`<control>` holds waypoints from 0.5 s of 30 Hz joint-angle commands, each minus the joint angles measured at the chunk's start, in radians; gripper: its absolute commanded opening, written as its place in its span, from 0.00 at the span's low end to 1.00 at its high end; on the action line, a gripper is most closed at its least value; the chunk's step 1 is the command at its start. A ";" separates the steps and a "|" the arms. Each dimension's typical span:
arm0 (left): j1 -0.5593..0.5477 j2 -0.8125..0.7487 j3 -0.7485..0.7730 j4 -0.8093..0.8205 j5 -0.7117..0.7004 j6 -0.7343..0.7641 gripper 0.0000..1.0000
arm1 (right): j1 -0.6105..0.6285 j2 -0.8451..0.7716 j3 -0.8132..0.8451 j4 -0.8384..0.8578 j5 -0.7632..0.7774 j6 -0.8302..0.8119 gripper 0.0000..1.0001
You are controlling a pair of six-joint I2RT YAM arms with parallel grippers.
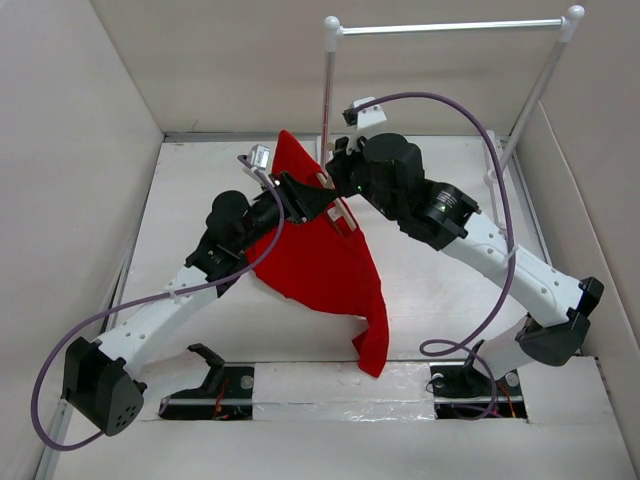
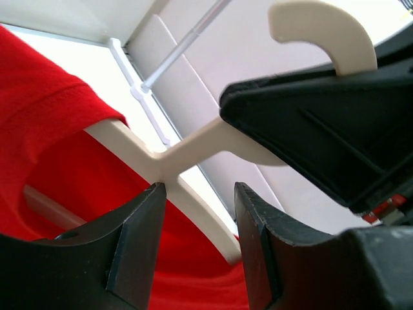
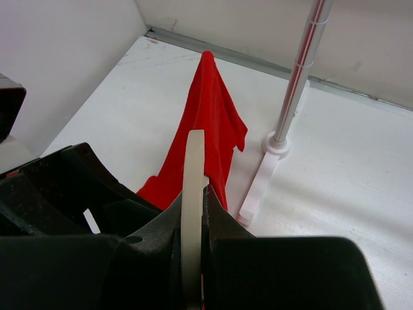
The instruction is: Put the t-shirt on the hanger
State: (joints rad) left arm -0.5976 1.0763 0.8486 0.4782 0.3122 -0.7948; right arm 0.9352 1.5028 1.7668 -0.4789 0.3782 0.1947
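The t-shirt [image 1: 320,265] is held up off the worktop [image 1: 440,290] between the 2 arms, bunched at the top and hanging in a long fold toward the near edge. The hanger [image 2: 193,145] is only partly inside it. In the left wrist view, 1 of its arms is covered by red cloth at the shoulder. The other arm is seen bare against the cloth, so that side is judged not yet dressed. The hook is clear of the cloth. The hanger is clamped edge-on near its hook in the jaws of the right gripper [image 3: 192,206]. The jaws of the left gripper [image 2: 199,194] are parted just below the hanger's fork, with nothing gripped. The job is judged partly done: the other shoulder is left to be pulled over and the cloth straightened
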 commanded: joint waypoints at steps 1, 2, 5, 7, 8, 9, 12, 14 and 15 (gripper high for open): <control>0.002 -0.021 0.067 -0.020 -0.056 0.032 0.43 | -0.004 -0.064 0.025 0.112 -0.015 0.018 0.00; 0.002 -0.022 0.063 -0.020 -0.076 0.031 0.43 | -0.004 -0.067 0.025 0.114 -0.018 0.018 0.00; 0.002 0.020 0.082 -0.039 -0.081 0.040 0.44 | -0.004 -0.082 0.007 0.137 -0.027 0.026 0.00; 0.002 0.034 0.070 -0.014 -0.075 0.036 0.45 | -0.004 -0.079 0.006 0.137 -0.038 0.031 0.00; 0.002 0.045 0.058 0.019 -0.064 0.023 0.46 | -0.004 -0.076 0.000 0.138 -0.044 0.035 0.00; 0.002 0.054 0.058 0.029 -0.055 0.020 0.46 | -0.004 -0.075 0.000 0.143 -0.048 0.037 0.00; 0.002 0.077 0.055 0.065 -0.035 -0.001 0.46 | 0.008 -0.066 -0.023 0.157 -0.055 0.049 0.00; 0.002 0.071 0.032 0.097 -0.038 -0.015 0.39 | 0.017 -0.058 -0.029 0.157 -0.058 0.055 0.00; 0.002 0.070 0.026 0.111 -0.039 -0.021 0.34 | 0.017 -0.058 -0.030 0.160 -0.056 0.055 0.00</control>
State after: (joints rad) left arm -0.5972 1.1549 0.8810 0.4900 0.2787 -0.8017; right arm 0.9352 1.4635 1.7267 -0.4366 0.3588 0.2169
